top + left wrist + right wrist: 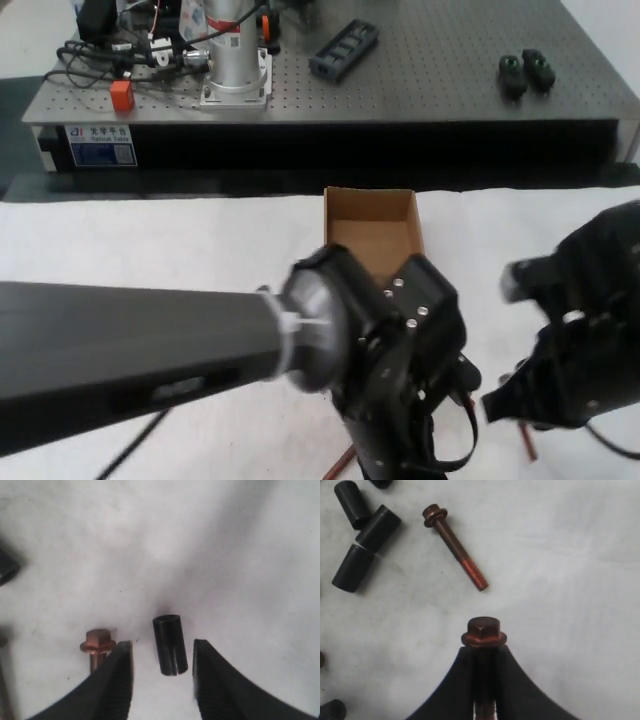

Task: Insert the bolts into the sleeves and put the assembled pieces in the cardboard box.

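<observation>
A black sleeve [170, 646] lies on the white cloth between the spread fingers of my left gripper [162, 645], which is open and low over it. A copper bolt [98, 645] lies just outside one finger [117, 680]. My right gripper [484, 652] is shut on another copper bolt [484, 631], whose hex head sticks out past the fingertips. A loose bolt [456, 545] and several black sleeves [367, 547] lie on the cloth beyond it. The open cardboard box [370, 235] stands behind the left arm [390, 350], with the right arm [580, 340] to its right.
A white cloth [150, 240] covers the near table. Behind it stands a perforated metal bench [430, 90] carrying a metal post [235, 60], an orange block [121, 94], cables and black parts [343, 48]. The left arm's long body crosses the lower left of the high view.
</observation>
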`<state>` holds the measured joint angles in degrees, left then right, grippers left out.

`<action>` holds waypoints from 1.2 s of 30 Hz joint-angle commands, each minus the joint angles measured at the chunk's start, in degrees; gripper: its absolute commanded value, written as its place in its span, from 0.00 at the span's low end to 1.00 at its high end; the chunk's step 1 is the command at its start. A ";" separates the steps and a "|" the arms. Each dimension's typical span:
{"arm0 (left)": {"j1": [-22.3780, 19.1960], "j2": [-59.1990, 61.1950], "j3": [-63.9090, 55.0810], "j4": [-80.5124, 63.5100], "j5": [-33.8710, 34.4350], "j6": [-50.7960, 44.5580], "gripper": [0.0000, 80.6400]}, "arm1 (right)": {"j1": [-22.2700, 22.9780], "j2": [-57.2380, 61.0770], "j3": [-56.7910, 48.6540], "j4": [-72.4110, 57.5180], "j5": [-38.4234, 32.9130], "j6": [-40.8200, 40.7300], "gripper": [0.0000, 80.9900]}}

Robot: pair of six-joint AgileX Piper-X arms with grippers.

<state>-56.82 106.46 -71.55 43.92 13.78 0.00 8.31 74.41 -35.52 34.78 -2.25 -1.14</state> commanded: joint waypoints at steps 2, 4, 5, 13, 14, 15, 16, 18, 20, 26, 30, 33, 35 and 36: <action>-0.56 1.83 -2.22 2.39 -0.72 0.73 0.36 | -4.80 -11.39 -0.11 4.53 -0.97 0.65 0.00; -1.03 2.92 -2.51 2.44 -0.72 0.73 0.36 | -6.03 -13.92 -0.11 4.79 -0.97 0.29 0.00; -1.24 3.23 -2.49 2.44 -0.72 1.28 0.36 | -6.58 -15.02 -0.11 4.77 -1.19 0.30 0.00; -3.08 5.98 -2.49 2.49 -0.72 1.72 0.36 | -8.31 -18.74 -0.11 6.17 -1.36 -0.19 0.00; -3.22 6.31 -2.49 2.39 -0.72 1.72 0.36 | -8.31 -18.73 -0.11 6.51 -1.36 -0.19 0.00; -3.32 6.56 -2.49 2.20 -0.72 1.72 0.36 | -8.31 -18.73 -0.11 6.75 -1.36 -0.19 0.00; -3.40 6.73 -2.49 2.00 -0.72 1.72 0.36 | -8.31 -18.73 -0.11 7.12 -1.36 -0.19 0.00; -3.37 7.18 -2.49 1.49 -0.72 1.72 0.35 | -8.31 -18.73 -0.11 7.45 -1.36 -0.19 0.00; -3.37 7.27 -2.49 1.33 -0.72 1.72 0.30 | -8.31 -18.73 -0.11 7.80 -2.29 -0.19 0.00; -3.37 7.13 -3.12 1.56 -0.71 3.20 0.00 | -8.31 -21.46 -0.11 7.76 -5.47 -0.19 0.00; -3.37 2.65 -3.75 -0.34 -2.20 0.00 0.01 | -8.31 -27.26 0.13 7.58 -9.69 -0.19 0.00; -3.23 -5.20 -2.38 -5.87 -7.26 -3.59 0.01 | -8.31 -33.07 1.69 4.25 -15.00 1.14 0.00; -2.78 -11.50 1.60 -12.87 -7.64 -5.44 0.01 | -8.24 -37.42 3.31 0.47 -18.98 4.51 0.00; -2.47 -14.98 4.36 -17.03 -7.53 -7.28 0.01 | -8.13 -39.28 4.19 -2.28 -21.42 7.14 0.00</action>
<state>-59.98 102.03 -71.84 37.36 7.92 -2.74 0.31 43.15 -33.93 40.65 -14.46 -0.41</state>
